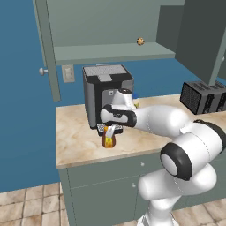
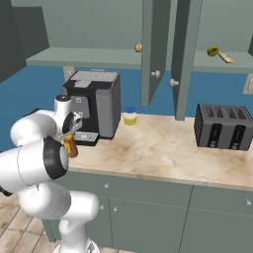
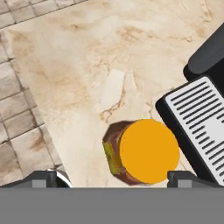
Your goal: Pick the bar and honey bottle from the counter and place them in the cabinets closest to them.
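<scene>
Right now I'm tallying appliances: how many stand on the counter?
2: a coffee machine at the counter's left end behind the honey bottle, a toaster toward the right.

Arm low, claw downward — fingers apart

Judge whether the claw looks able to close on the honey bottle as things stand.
Probably yes. The claw hangs open directly above the honey bottle, with a fingertip at each side. The coffee machine's drip tray sits close beside it.

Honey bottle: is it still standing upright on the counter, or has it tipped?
Upright. The honey bottle shows its round yellow cap straight on in the hand view, and it stands on the counter beneath the gripper in the left base view.
</scene>
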